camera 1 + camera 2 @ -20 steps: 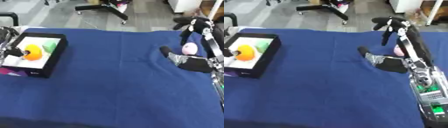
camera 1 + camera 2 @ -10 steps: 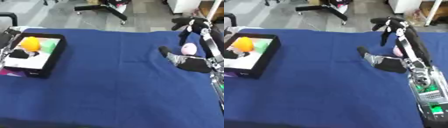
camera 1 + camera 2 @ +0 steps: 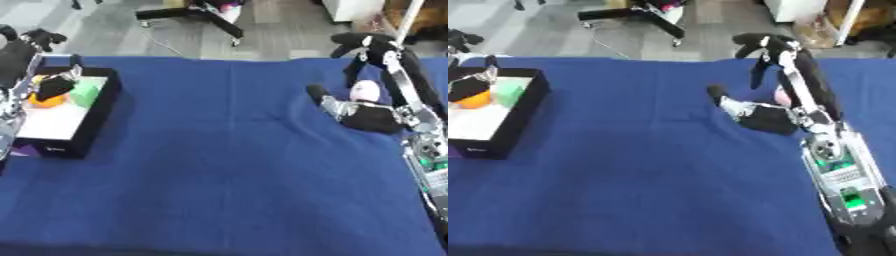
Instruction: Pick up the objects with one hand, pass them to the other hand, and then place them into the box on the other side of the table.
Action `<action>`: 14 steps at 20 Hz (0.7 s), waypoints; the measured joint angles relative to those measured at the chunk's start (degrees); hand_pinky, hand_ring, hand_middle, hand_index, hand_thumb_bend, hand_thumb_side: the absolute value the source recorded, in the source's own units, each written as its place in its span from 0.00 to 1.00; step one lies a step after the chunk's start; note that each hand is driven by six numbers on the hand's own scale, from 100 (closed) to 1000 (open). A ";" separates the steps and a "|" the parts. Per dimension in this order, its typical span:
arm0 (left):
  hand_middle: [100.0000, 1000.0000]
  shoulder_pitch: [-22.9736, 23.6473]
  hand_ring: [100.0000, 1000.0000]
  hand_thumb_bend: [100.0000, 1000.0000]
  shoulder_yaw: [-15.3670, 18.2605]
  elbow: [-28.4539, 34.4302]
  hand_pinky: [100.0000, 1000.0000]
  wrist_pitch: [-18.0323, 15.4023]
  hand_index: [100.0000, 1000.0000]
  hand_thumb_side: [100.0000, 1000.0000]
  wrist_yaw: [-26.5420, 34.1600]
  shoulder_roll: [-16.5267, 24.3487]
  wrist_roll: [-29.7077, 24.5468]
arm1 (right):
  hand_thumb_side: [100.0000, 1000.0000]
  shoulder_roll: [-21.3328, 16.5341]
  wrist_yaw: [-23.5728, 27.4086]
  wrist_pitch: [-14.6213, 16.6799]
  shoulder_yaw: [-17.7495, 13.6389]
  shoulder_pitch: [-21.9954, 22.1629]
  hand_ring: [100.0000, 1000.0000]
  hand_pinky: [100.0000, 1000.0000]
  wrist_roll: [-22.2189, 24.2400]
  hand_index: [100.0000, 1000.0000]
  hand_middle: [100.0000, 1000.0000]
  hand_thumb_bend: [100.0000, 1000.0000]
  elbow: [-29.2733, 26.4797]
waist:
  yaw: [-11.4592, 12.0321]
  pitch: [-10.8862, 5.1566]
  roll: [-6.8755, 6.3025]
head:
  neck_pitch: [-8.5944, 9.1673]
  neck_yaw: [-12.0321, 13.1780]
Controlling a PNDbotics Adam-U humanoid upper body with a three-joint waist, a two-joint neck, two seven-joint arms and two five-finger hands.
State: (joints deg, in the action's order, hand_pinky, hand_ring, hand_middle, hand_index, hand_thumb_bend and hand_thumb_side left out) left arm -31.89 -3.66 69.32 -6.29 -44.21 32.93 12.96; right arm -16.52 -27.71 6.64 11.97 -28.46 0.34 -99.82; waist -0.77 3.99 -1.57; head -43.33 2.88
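The right arm (image 3: 802,95) is built of black shells with silver joint sections, and its lower segment carries a grey panel with small green markings. The right hand (image 3: 346,107) is black with silver-grey parts. The left hand (image 3: 52,86) is seen as black

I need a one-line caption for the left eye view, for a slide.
Left hand is open above the orange object in the box; right hand is held above the blue table.

Office chair base (image 3: 194,14) on grey floor (image 3: 114,30) beyond table.
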 measured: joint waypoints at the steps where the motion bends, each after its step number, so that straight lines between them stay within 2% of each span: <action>1: 0.65 0.67 0.61 0.00 -0.83 1.41 0.75 -0.89 0.79 0.67 0.89 -1.20 0.89 | 0.34 -0.38 0.11 -0.42 -0.24 -0.60 0.28 0.49 -0.12 0.78 0.58 0.40 1.21 | 0.03 0.01 0.10 | -0.22 -1.05; 3: 0.65 2.19 0.60 0.00 -2.68 4.28 0.75 -2.62 0.78 0.73 2.67 -3.69 2.62 | 0.33 -1.18 0.23 -1.31 -0.74 -1.89 0.27 0.49 -0.41 0.78 0.59 0.40 3.75 | 0.08 0.03 0.27 | -0.46 -3.59; 7: 0.64 6.29 0.59 0.00 -7.07 9.85 0.75 -6.01 0.78 0.75 6.14 -8.98 5.18 | 0.31 -2.70 0.52 -3.89 -2.20 -4.84 0.26 0.48 -0.80 0.77 0.60 0.41 9.21 | 0.45 0.38 0.55 | -0.50 -9.19; 9: 0.64 8.21 0.59 0.00 -8.90 12.67 0.75 -7.77 0.78 0.75 7.87 -11.76 5.01 | 0.30 -3.36 0.72 -5.54 -3.04 -6.50 0.25 0.48 -0.59 0.77 0.60 0.42 12.06 | 0.81 0.40 0.64 | -0.59 -11.66; 11: 0.64 9.76 0.59 0.00 -10.32 15.56 0.75 -9.54 0.78 0.75 9.69 -14.51 4.07 | 0.30 -3.90 0.69 -7.27 -4.02 -8.06 0.25 0.48 -0.14 0.77 0.55 0.42 14.93 | 1.20 0.58 0.54 | -0.71 -13.93; 14: 0.64 11.48 0.59 0.00 -12.05 19.68 0.75 -11.99 0.78 0.74 12.25 -17.66 1.96 | 0.29 -4.24 -0.62 -9.78 -5.59 -10.52 0.25 0.48 0.80 0.77 0.54 0.42 19.10 | 1.91 0.99 0.14 | -0.87 -16.65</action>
State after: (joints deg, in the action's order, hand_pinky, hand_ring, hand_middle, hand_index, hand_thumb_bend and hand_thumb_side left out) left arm -20.41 -15.71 89.00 -18.28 -31.97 15.27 14.91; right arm -20.77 -28.33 -3.14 6.38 -38.98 1.14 -80.72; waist 1.14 4.98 -1.44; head -44.19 -13.77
